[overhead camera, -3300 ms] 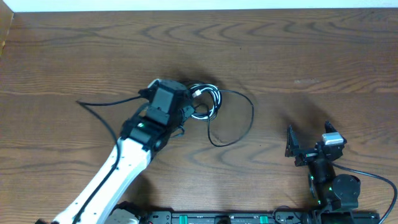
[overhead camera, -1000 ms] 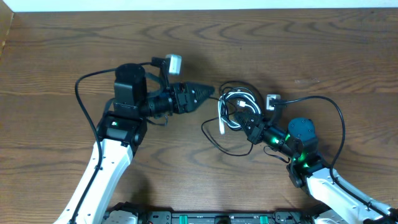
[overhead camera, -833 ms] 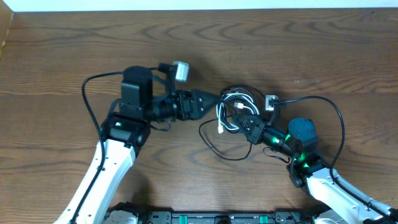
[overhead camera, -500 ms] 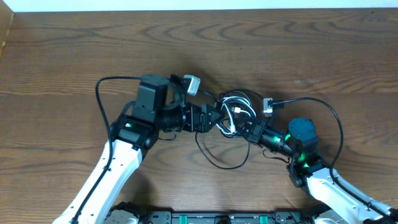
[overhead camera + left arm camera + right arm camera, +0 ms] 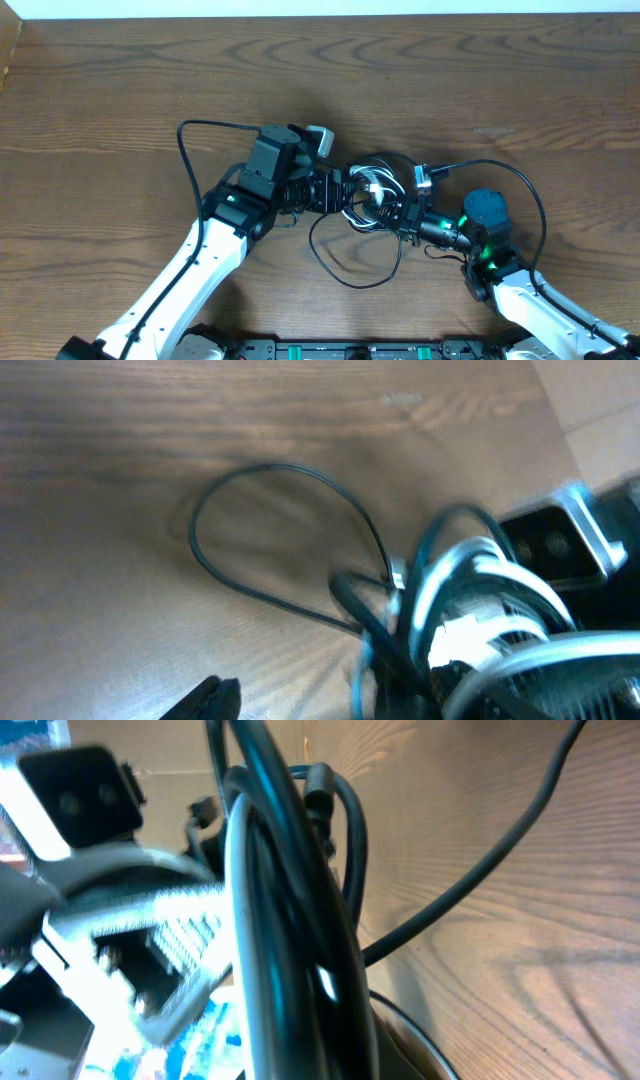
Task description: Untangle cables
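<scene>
Table (image 5: 520, 80): dark brown wood grain with long wavy figure. It fills nearly the whole overhead view.
Room: a white strip (image 5: 320, 8) runs along the table's far edge, and a tan sliver (image 5: 8, 45) shows past the far-left corner.
Left arm (image 5: 200, 270): a white link with a black wrist, reaching from the near-left corner to the middle of the table.
Right arm (image 5: 490, 255): black joints on a white link, coming in from the near right and pointing at the left arm.
Rail (image 5: 350, 352): black, along the near edge.
Arm wires: one thick black wire arcs over each wrist, left (image 5: 182, 140) and right (image 5: 500, 166).
Cables (image 5: 373, 186): a tight coil of thin black cords and one white cord (image 5: 470, 560), at mid-table between the two wrists.
Black loop (image 5: 352, 286): a single strand that sags out of the coil toward the near edge and hangs above the wood.
Left gripper (image 5: 345, 190): at the coil's left side. One fingertip (image 5: 215, 698) sits low and far off-centre in the wrist view, so the jaws seem to stand apart; the other finger is lost behind the blurred coil.
Right gripper (image 5: 398, 208): clamped on the cables from the right. The cords cross right in front of its wrist camera.
Markings: green lights (image 5: 465, 222) glow on the right arm. A blue-and-white patch (image 5: 150, 1040) is blurred past reading.
</scene>
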`<state>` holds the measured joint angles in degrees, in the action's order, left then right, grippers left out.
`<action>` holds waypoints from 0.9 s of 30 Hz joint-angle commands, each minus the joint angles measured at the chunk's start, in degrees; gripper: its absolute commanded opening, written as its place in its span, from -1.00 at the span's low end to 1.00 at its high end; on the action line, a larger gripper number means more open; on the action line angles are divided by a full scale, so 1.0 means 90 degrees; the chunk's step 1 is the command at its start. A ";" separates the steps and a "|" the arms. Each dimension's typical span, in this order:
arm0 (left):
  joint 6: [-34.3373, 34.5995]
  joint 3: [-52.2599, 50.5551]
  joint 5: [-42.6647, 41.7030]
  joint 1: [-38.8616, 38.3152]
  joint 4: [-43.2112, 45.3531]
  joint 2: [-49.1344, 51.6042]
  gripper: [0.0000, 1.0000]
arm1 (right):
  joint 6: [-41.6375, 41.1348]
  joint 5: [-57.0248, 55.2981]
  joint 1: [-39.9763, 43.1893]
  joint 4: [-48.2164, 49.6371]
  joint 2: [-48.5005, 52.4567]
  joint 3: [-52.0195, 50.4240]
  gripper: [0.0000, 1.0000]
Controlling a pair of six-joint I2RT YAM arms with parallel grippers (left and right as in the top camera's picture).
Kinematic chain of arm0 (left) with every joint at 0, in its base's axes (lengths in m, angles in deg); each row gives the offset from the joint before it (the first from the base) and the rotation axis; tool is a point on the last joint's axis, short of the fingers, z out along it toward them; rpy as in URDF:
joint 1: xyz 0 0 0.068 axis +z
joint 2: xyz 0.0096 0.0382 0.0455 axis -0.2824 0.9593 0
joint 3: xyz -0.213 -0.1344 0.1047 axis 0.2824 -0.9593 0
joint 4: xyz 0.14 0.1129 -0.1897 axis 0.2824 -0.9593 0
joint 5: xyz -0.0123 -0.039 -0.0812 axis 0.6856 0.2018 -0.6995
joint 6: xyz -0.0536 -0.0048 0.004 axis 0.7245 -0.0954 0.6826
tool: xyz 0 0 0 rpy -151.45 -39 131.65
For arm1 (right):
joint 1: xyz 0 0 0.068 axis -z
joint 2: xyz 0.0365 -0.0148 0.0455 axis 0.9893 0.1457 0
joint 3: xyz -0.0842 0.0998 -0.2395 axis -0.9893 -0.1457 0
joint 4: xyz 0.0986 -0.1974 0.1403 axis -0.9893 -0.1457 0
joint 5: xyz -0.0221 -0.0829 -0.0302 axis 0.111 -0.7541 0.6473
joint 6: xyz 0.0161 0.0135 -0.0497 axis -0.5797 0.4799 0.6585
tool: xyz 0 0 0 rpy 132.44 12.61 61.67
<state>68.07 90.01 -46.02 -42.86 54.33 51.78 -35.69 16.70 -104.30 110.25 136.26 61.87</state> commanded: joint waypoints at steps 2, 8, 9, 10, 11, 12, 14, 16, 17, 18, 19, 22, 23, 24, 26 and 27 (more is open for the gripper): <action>0.0559 0.0102 0.0452 -0.0005 0.0369 0.0272 -0.22 | 0.0576 0.0546 0.0015 0.0588 -0.0029 0.0148 -0.98; 0.2344 0.0102 0.1239 0.0175 0.0826 0.0452 -0.85 | 0.1717 0.0687 0.0015 0.0792 -0.0029 0.0146 -0.98; 0.2737 0.0102 0.1328 0.0274 0.0891 0.0449 -0.85 | 0.1931 0.0714 0.0015 0.0767 -0.0029 0.0146 -0.98; 0.3089 0.0102 0.1311 0.0386 0.0979 0.0447 -0.85 | 0.2137 0.0733 0.0017 0.0714 -0.0029 0.0146 -0.98; 0.3424 0.0102 0.1243 0.0495 0.1054 0.0447 -0.85 | 0.2378 0.0738 0.0019 0.0641 -0.0029 0.0146 -0.98; 0.3723 0.0102 0.1083 0.0619 0.1156 0.0447 -0.85 | 0.2616 0.0733 0.0019 0.0542 -0.0029 0.0146 -0.98; 0.3881 0.0102 0.0590 0.0838 0.1413 0.0449 -0.85 | 0.3058 0.0724 0.0022 0.0401 -0.0029 0.0146 -0.98; 0.3883 0.0102 0.0100 0.0988 0.1642 0.0449 -0.85 | 0.3390 0.0600 0.0022 0.0206 -0.0029 0.0146 -0.87; 0.3883 0.0102 -0.0129 0.1059 0.1717 0.0449 -0.85 | 0.3497 0.0415 0.0022 0.0029 -0.0029 0.0146 -0.75; 0.3888 0.0102 -0.0267 0.1105 0.1741 0.0449 -0.85 | 0.3563 0.0204 0.0022 -0.0148 -0.0029 0.0146 -0.60; 0.3908 0.0102 -0.0364 0.1154 0.1736 0.0449 -0.84 | 0.3594 -0.0095 0.0022 -0.0408 -0.0029 0.0146 -0.38; 0.3937 0.0102 -0.0393 0.1217 0.1693 0.0449 -0.85 | 0.3721 -0.0942 0.0022 -0.1052 -0.0029 0.0146 0.20; 0.3956 0.0102 -0.0393 0.1231 0.1695 0.0449 -0.85 | 0.3721 -0.1226 0.0022 -0.1241 -0.0029 0.0146 0.29; 0.3961 0.0102 -0.0352 0.1251 0.1695 0.0449 -0.85 | 0.3721 -0.1566 0.0022 -0.1438 -0.0029 0.0146 0.50; 0.3980 0.0102 -0.0216 0.1268 0.1693 0.0449 -0.85 | 0.3718 -0.1923 0.0022 -0.1596 -0.0029 0.0146 0.81; 0.3978 0.0102 -0.0109 0.1265 0.1693 0.0449 -0.85 | 0.3716 -0.2004 0.0022 -0.1600 -0.0029 0.0146 0.98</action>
<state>102.67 89.97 -48.93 -31.58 69.30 55.93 -4.34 6.01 -104.04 96.15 136.23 63.14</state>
